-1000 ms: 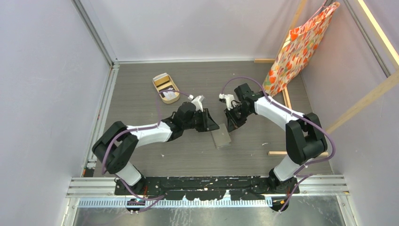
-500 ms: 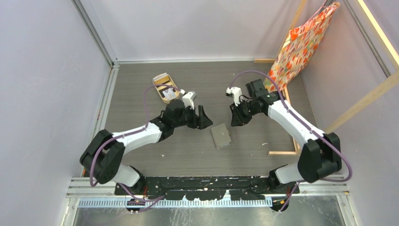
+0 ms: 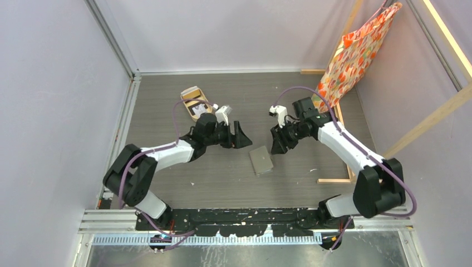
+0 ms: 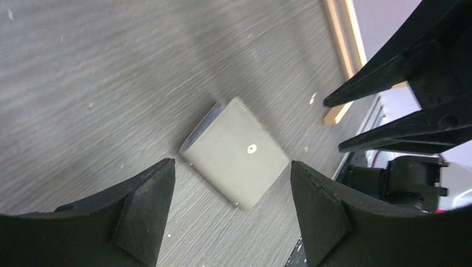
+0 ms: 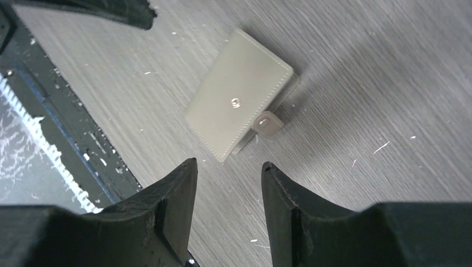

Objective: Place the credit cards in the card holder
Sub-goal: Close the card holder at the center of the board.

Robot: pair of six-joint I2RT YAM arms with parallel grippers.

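Card holder [image 3: 261, 160] is down flat on the surface [image 3: 222, 178], folded shut, and neither arm has it. From above I see it between my two sets of fingers, a little to the near side of both and touching neither.

Left fingers [image 3: 239, 138] stand wide apart with nothing between them. Through the left wrist camera the card holder [image 4: 236, 151] sits just beyond the tips, framed in the gap, with a small metal stud on its top face and a pale bluish edge [image 4: 207, 121] peeking out on one side.

Right fingers [image 3: 278, 146] are parted too, a narrower gap, nothing held. In the right wrist view the card holder [image 5: 238, 102] lies ahead of the tips and its snap tab [image 5: 268, 123] sticks out from one edge, lying loose.

Behind the left fingers, on the far side, there's a tan tray [image 3: 188, 94] with pale and dark flat pieces inside; I can't tell from here whether those are the credit cards.
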